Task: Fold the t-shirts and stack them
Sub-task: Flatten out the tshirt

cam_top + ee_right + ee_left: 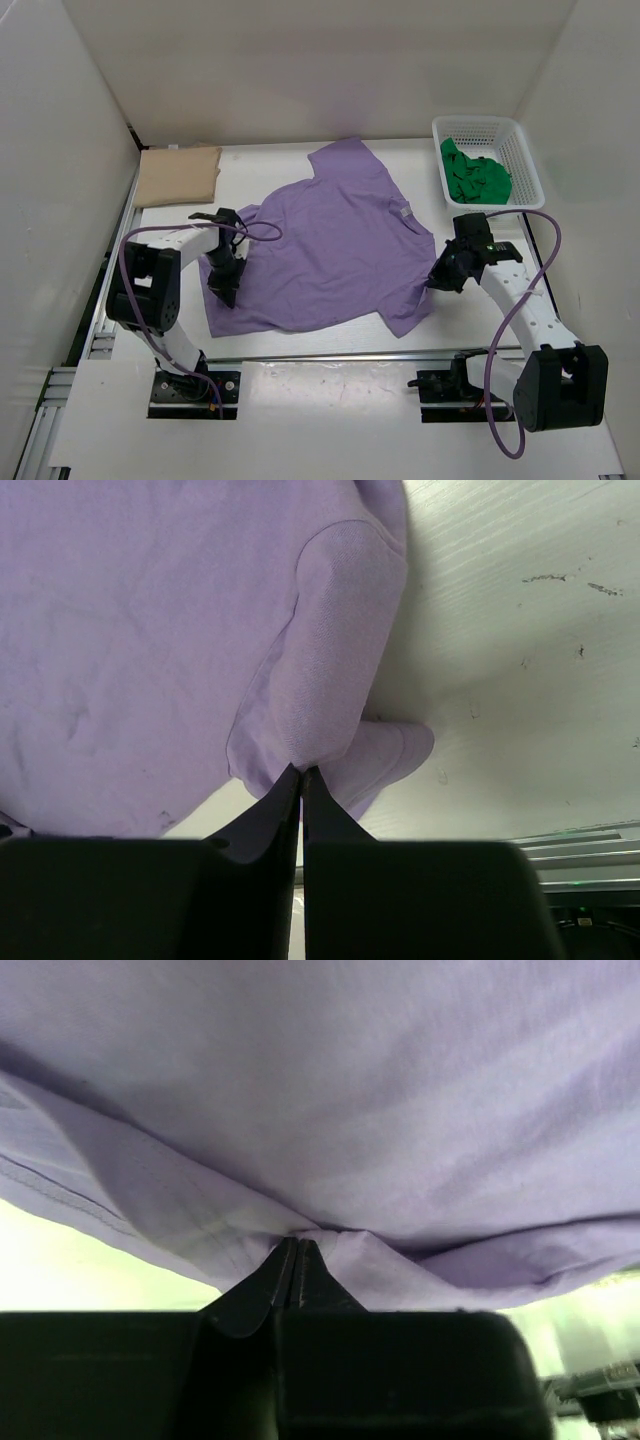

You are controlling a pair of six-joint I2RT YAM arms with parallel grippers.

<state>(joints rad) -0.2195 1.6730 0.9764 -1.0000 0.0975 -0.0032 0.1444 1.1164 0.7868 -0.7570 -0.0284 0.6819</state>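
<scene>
**Top view:** A light purple cotton t-shirt (330,245) lies spread and slightly skewed on the white worktop (300,345), between the two sets of jaws. The left jaws meet its near-left edge and the right jaws meet its near-right corner. A folded tan cloth (178,175) lies well beyond the left jaws. Beyond the right jaws stands a white plastic mesh basket (530,170) holding crumpled green fabric (475,175).

**Left wrist view:** The left jaws are pressed fully together on a small pinch of the purple t-shirt (350,1090). The cloth puckers at the tips, and creases fan out from them.

**Right wrist view:** The right jaws are likewise closed tight, nipping a rolled edge of the purple t-shirt (150,650). Bare worktop (520,680) shows to the right of the tips.

**Handling:** The shirt looks light, soft and limp, so it will likely sag and drape wherever it is unsupported. The best holds seem to be edges and corners, such as the hem, sleeve or shoulder. The pinch should be deep enough that the thin cloth cannot slip out.
</scene>
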